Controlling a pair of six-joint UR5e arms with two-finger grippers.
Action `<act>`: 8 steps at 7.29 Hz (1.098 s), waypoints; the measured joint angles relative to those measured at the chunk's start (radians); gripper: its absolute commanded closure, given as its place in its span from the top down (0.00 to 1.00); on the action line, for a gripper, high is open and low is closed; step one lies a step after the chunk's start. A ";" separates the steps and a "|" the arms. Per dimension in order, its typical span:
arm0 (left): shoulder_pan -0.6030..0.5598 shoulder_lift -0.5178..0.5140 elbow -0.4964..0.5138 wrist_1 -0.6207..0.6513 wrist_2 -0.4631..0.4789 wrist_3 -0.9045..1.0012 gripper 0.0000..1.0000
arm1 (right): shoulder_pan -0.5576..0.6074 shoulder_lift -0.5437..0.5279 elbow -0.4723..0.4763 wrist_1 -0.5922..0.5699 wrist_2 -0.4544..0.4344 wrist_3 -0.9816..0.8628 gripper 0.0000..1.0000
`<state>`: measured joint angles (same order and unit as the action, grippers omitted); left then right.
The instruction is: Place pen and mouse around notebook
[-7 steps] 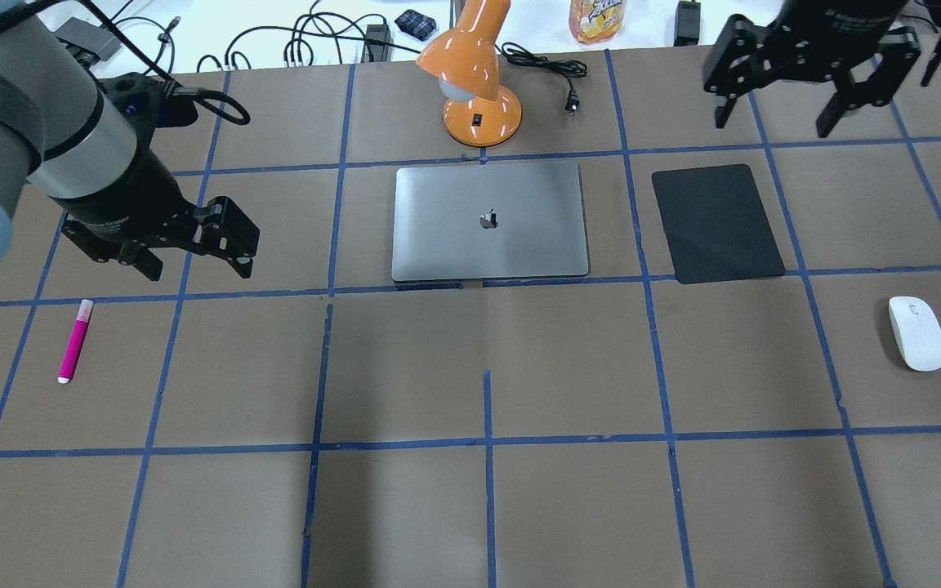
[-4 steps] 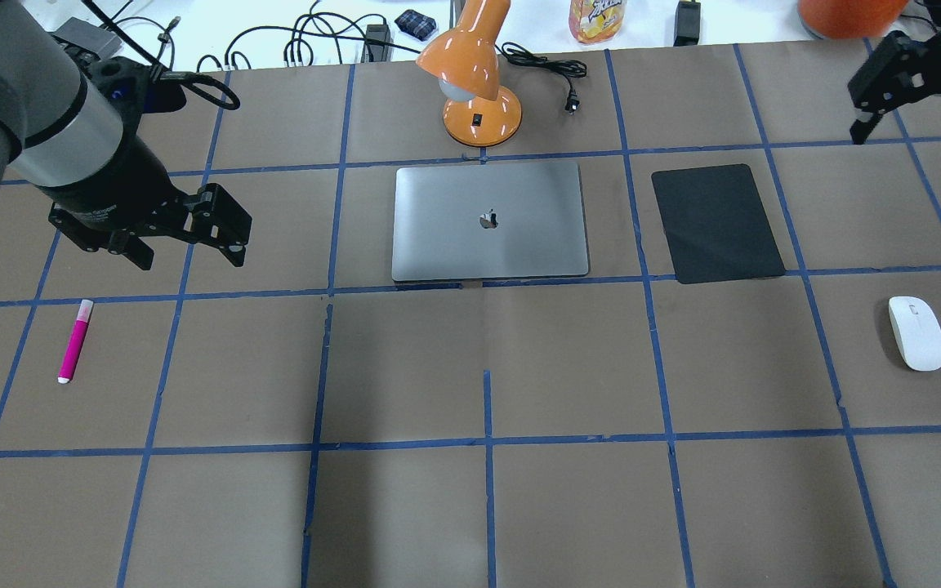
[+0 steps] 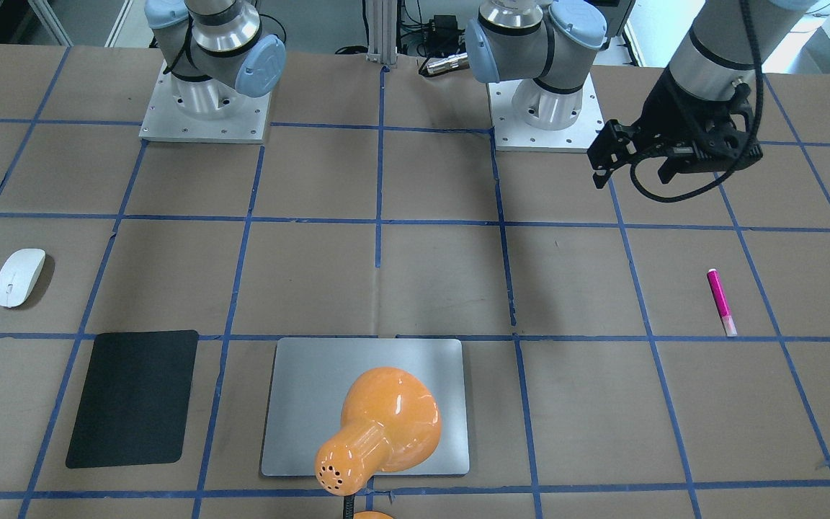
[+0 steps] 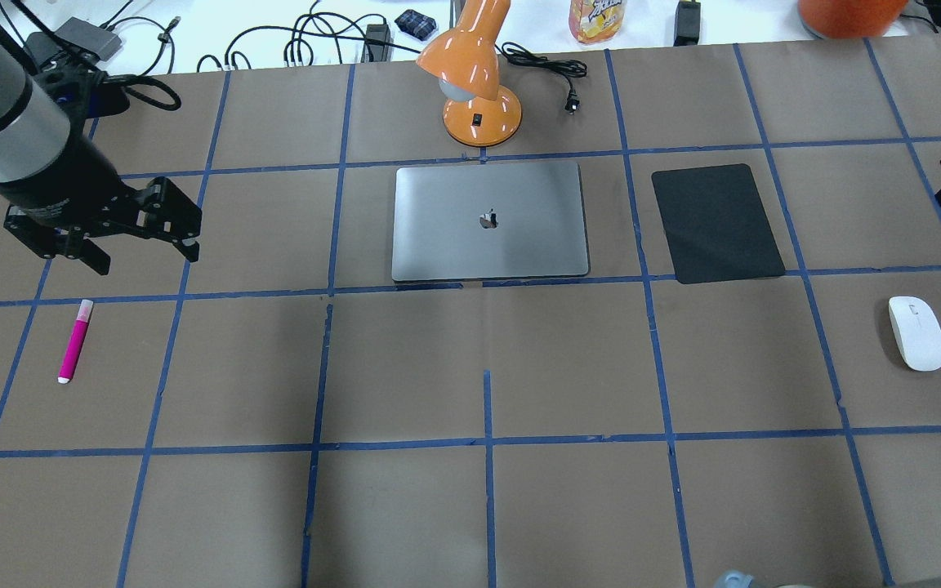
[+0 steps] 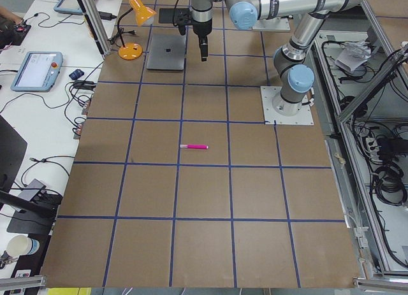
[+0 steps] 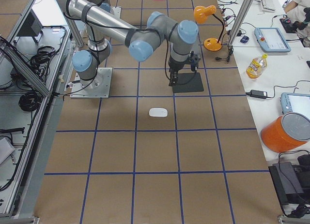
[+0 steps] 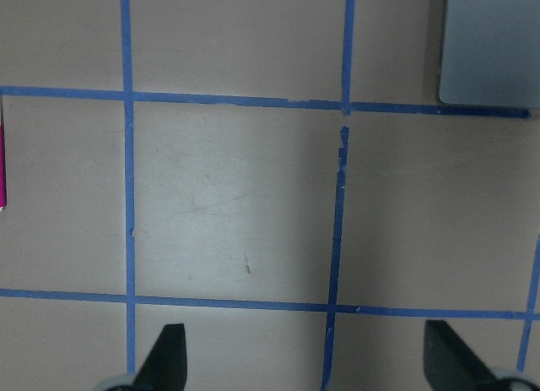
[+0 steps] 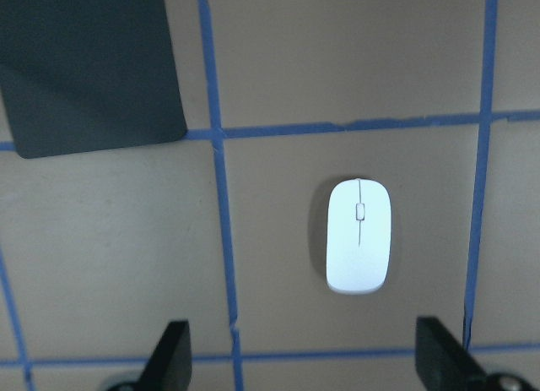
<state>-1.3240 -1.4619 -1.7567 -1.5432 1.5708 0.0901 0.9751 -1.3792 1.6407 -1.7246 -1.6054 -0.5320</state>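
Two grippers: one left gripper (image 4: 146, 258) and one right gripper (image 8: 301, 325), each with two jaws spread apart. One pink pen (image 4: 73, 340), off to the side of the left jaws. One white mouse (image 8: 359, 236), ahead of the right jaws, in line with their gap. One silver notebook (image 4: 489, 220), one black mat (image 4: 717, 223), one orange desk lamp (image 4: 474, 73)

Mouse (image 6: 158, 112) lies nr black mat (image 6: 193, 85), not touching

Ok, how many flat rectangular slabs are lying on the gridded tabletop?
2: the silver notebook beside the orange lamp, and the black mat to the notebook's right.
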 measured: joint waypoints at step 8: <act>0.417 -0.210 -0.195 0.439 0.011 0.480 1.00 | -0.144 0.149 0.412 -0.599 -0.002 -0.114 0.76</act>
<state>-0.9069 -1.6721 -1.9515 -1.1039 1.5818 0.5699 0.8316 -1.2300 2.0527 -2.3234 -1.6074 -0.6457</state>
